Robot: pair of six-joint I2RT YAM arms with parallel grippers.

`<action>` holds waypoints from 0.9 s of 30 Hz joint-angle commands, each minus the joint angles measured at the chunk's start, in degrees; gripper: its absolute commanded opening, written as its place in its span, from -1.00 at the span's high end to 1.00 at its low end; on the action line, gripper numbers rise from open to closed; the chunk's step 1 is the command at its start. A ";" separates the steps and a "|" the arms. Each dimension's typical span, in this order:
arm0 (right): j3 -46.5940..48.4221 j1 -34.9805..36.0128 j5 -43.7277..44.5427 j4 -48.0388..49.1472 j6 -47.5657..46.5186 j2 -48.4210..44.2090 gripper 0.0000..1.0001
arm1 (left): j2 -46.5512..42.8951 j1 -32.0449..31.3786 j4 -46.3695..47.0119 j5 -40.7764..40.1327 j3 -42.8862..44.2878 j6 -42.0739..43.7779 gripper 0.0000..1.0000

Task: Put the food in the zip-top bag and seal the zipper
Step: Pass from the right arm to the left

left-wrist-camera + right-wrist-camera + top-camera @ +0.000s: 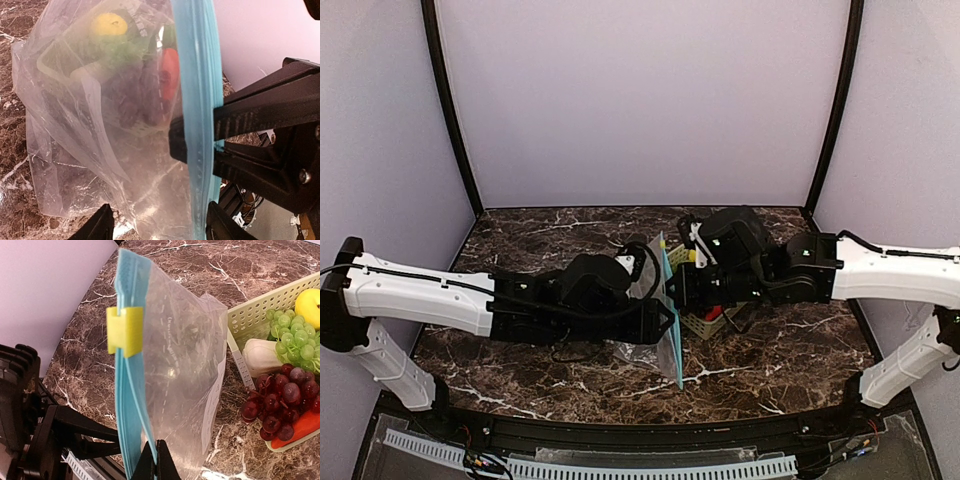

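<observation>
One zip-top bag (185, 365), one yellow slider (125, 330), one lattice basket (250, 315), one lemon (309, 305), one white bulb (260, 356), one red pepper (300, 427), one green grape bunch (292, 335), one purple grape bunch (277, 400).

- Tabletop (520, 240): dark brown marble-look w/ white veins, slightly glossy.
- Back wall (640, 100): plain pale lilac-white panel.
- Left wall (370, 120) & right wall (910, 120): same pale colour, angled in twd the back.
- Black post at left corner (450, 110), another at right corner (835, 110), both leaning.
- Black rail (620, 428) ran along near edge; white slotted strip (620, 468) just below.
- Light was soft & even.
</observation>
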 commanded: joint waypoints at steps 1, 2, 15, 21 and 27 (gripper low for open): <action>-1.21 -0.17 0.29 1.69 0.83 -1.59 1.00 | 0.94 0.11 -2.84 -1.63 1.31 -0.45 -0.23; -1.38 -0.13 0.29 1.71 0.84 -1.64 1.00 | 1.00 0.30 -3.32 -1.79 1.29 -0.45 -0.23; -2.51 -0.04 0.45 0.94 1.34 -1.24 1.00 | -3.56 1.82 -8.81 -6.83 -1.69 -0.22 0.26; -2.14 -0.05 1.08 0.48 1.19 -0.82 1.00 | -3.95 3.36 -8.10 -5.79 -2.22 0.31 0.53; -1.85 -0.08 1.05 0.44 1.10 0.04 1.00 | -1.57 4.23 -7.15 -3.38 -0.33 1.94 0.73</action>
